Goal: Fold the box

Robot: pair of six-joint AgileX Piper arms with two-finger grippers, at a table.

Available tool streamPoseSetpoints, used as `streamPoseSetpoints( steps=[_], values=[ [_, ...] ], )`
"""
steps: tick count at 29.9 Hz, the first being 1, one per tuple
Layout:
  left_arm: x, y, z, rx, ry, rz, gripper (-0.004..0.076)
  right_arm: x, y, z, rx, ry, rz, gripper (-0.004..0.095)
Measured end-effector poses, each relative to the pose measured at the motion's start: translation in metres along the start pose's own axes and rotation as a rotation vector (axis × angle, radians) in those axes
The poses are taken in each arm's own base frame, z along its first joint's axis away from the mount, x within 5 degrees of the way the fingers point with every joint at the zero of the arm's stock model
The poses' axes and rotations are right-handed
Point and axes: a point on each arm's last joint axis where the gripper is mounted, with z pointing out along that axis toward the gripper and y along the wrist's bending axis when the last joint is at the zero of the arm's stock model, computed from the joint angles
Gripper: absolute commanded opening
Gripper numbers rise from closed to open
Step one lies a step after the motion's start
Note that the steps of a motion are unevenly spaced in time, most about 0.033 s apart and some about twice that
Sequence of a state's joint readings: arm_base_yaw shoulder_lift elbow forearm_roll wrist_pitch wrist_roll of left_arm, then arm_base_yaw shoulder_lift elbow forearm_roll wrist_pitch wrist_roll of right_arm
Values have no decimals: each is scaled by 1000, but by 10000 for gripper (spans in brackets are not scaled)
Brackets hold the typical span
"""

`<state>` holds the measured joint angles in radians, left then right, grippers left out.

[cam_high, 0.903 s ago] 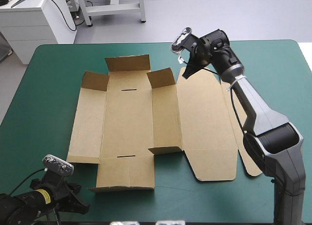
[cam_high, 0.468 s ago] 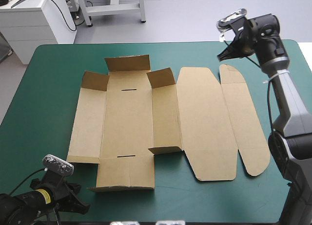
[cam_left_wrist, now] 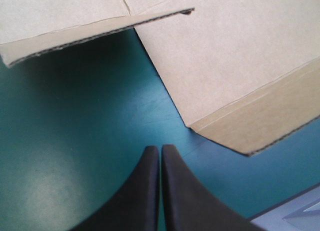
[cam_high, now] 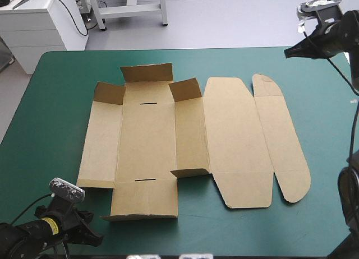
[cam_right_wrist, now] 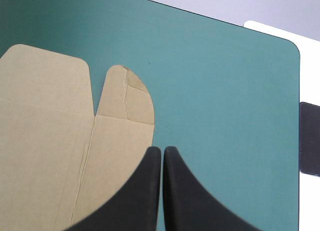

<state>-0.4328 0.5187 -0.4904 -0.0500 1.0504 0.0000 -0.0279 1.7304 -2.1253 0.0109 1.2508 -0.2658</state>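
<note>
Both left gripper [cam_left_wrist: 160, 148] and right gripper [cam_right_wrist: 162, 150] were clenched empty; the box [cam_high: 168, 141] looked light, stiff board, best pinched at the lifted flap [cam_left_wrist: 260, 116] ahead of the left.

Left arm [cam_high: 25, 237]: black housing, rounded at the wrist. A yellow band [cam_high: 51, 226] circles it, with dark print too small to read.
Left gripper [cam_left_wrist: 160, 149]: two matte black fingers [cam_left_wrist: 137, 196], broad at the base and curving up to narrow tips like fins.
Right gripper [cam_right_wrist: 162, 150]: same pair of smooth black fins.
Right arm [cam_high: 339, 35]: black wrist block, with dark grey casing lower down.
</note>
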Motion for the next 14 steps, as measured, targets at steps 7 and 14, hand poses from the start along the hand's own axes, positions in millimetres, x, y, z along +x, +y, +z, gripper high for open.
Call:
streamPoseSetpoints(
  steps=[7, 14],
  values=[
    [0, 0, 0, -1, 0, 0, -8, 35, 13, -41, -33, 8, -20, 0],
    [0, 0, 0, -1, 0, 0, -8, 101, 34, -69, -59, -13, 0, 0]
  ],
)
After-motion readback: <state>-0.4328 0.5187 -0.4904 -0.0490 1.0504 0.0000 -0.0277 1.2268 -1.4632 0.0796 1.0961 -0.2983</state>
